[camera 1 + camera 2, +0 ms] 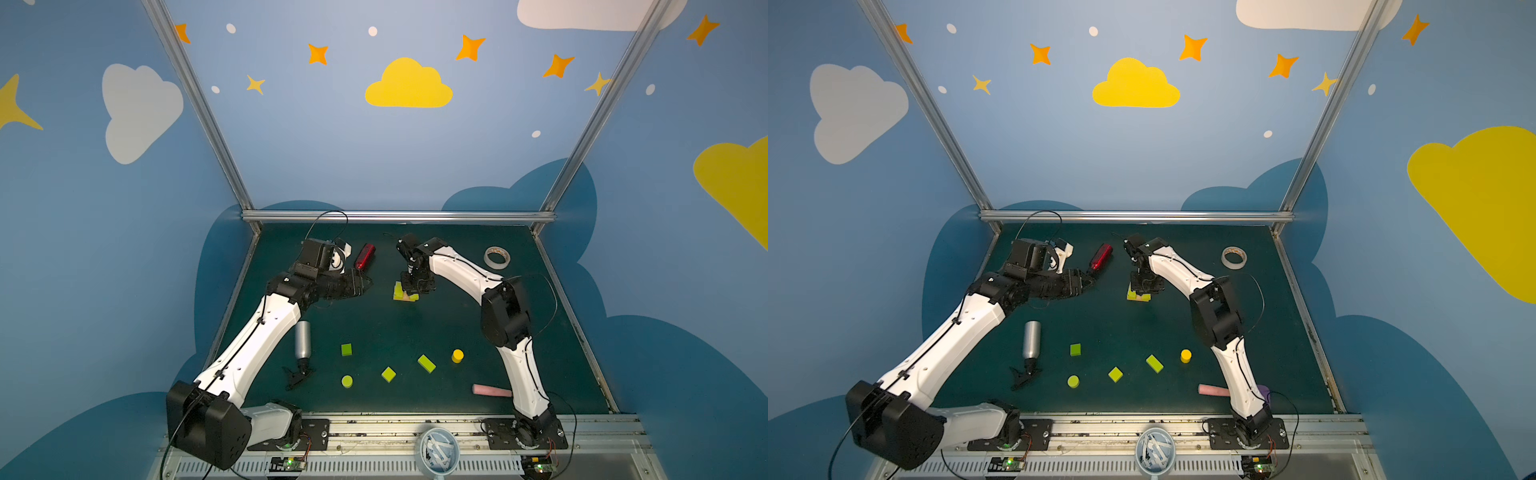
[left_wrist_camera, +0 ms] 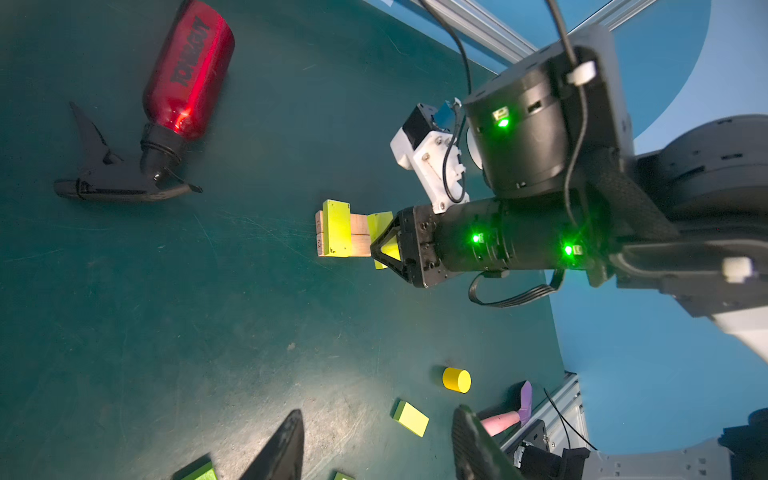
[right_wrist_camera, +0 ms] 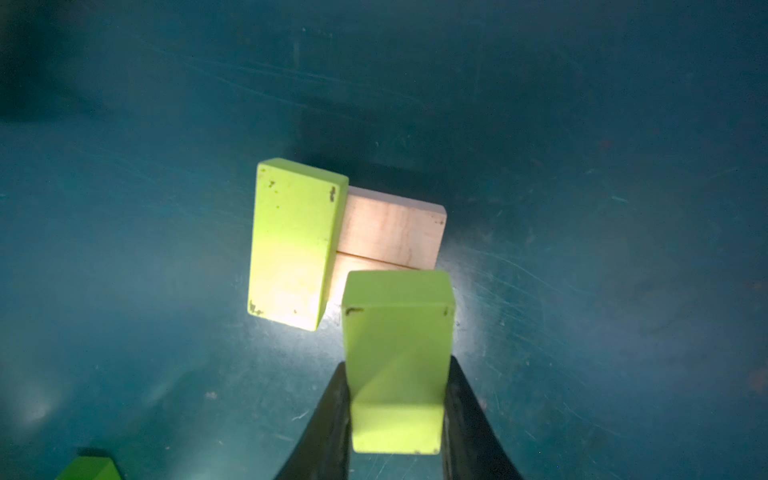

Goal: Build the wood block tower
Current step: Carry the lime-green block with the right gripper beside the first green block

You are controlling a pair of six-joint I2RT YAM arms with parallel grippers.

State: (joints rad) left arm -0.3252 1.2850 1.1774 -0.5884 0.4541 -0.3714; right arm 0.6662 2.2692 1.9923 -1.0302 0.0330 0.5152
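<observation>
The tower [image 1: 400, 292] stands mid-table: two tan bars [image 3: 395, 228] side by side with one lime-green bar [image 3: 293, 245] across one end. My right gripper [image 3: 397, 365] is shut on a second lime-green bar [image 3: 397, 324], held over the tan bars' bare end; I cannot tell whether they touch. The left gripper [image 1: 368, 284] hangs open and empty to the left of the tower. Loose wood blocks lie nearer the front: two lime cubes [image 1: 346, 349] [image 1: 388, 374], a lime bar [image 1: 427, 363], a lime cylinder [image 1: 347, 381] and a yellow cylinder [image 1: 457, 355].
A red bottle [image 1: 365, 255] lies behind the left gripper. A silver spray bottle [image 1: 302, 338] lies beside the left arm. A white tape roll [image 1: 496, 257] sits at the back right, and a pink-handled tool [image 1: 491, 390] lies by the right arm's base.
</observation>
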